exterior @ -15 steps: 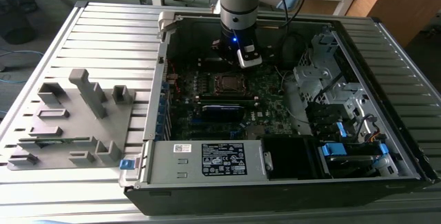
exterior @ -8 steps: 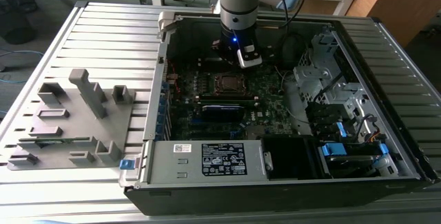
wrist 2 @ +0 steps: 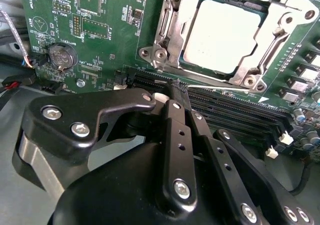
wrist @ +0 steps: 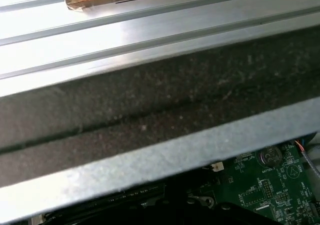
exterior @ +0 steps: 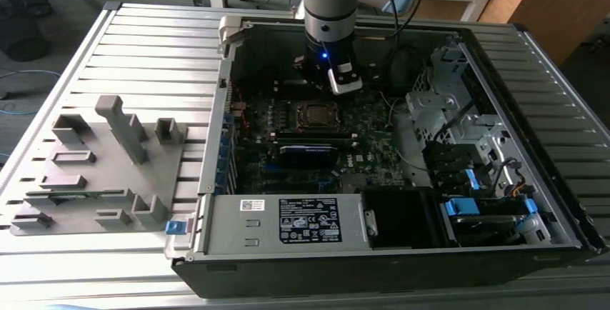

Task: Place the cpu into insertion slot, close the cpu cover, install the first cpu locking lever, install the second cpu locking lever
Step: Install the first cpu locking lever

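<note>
cpu: the cpu [wrist 2: 222, 35] lies flat in the insertion slot [exterior: 301, 115], its pale metal face up.
cpu cover: the cpu cover [wrist 2: 170, 27] is down over the chip, its silvery frame around all 4 edges and the face showing through the window.
Lever: 1 thin silvery lever [wrist 2: 220, 89] runs along the near edge of the socket, starting just beside the fingertips.
Hand: in the second wrist view the hand [wrist 2: 179, 87] is closed, its 2 black fingers [wrist 2: 175, 135] pressed together with the tips low over the board beside the socket; I cannot tell whether they pinch the lever.
Board: the green circuit board [wrist 2: 115, 35] carries a coin battery [wrist 2: 61, 55] and long black memory slots [wrist 2: 235, 115] next to the hand.
Arm: in the exterior view the arm [exterior: 329, 10] reaches straight down into the open computer case [exterior: 286, 224].
Table: the case lies on a slatted metal table [exterior: 143, 53]; a grey fixture block [exterior: 105, 167] sits on the exterior view's left, apart from the case.
</note>
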